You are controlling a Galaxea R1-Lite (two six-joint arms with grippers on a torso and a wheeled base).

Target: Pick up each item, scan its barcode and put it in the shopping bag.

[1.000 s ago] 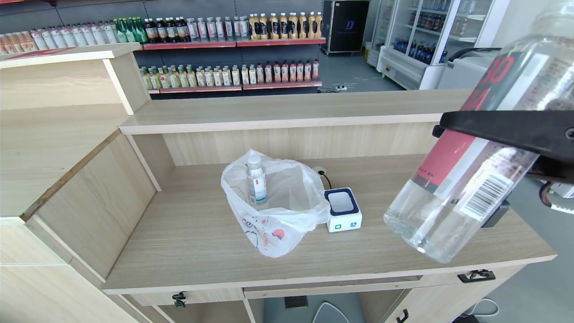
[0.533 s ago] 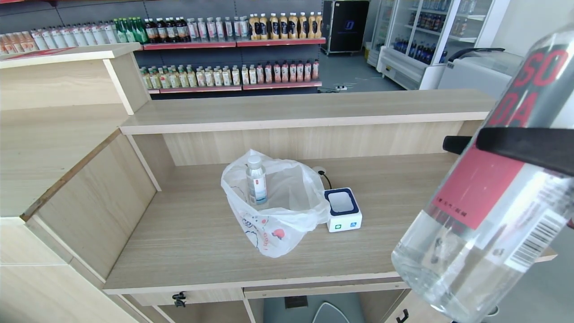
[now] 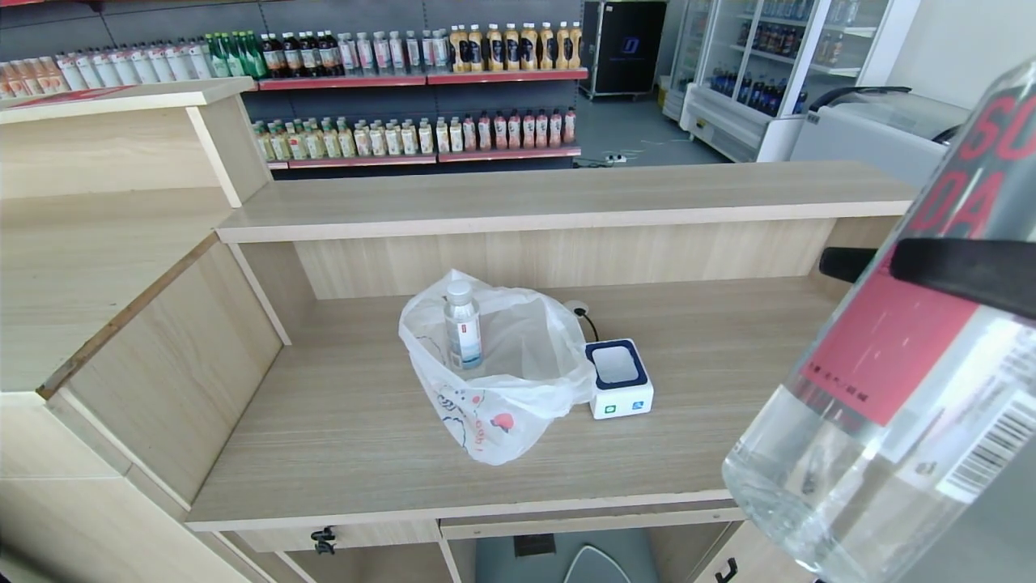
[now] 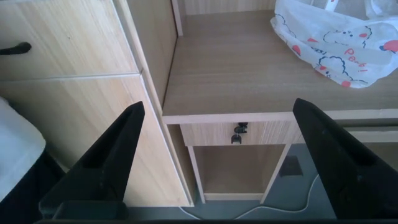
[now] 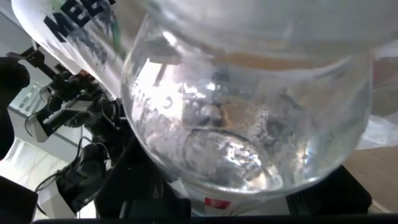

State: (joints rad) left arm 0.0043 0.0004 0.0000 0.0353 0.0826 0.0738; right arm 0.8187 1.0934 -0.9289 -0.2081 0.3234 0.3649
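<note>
Your right claw (image 3: 943, 279) is pinching a big bottle (image 3: 882, 397), clear with a red label, and 1 black finger (image 3: 971, 271) lies across its side. The bottle tilts close to the head camera, off the right end of the counter (image 3: 364, 437), with its barcode (image 3: 991, 457) showing near the base. Your left claw (image 4: 217, 162) is spread wide, holding nothing, above counter height, back from the counter's front left corner. On the counter, the shopping bag (image 3: 494, 405) stands open with 1 small bottle (image 3: 463, 328) upright inside. The scanner (image 3: 619, 379) sits just beside the bag's right.
</note>
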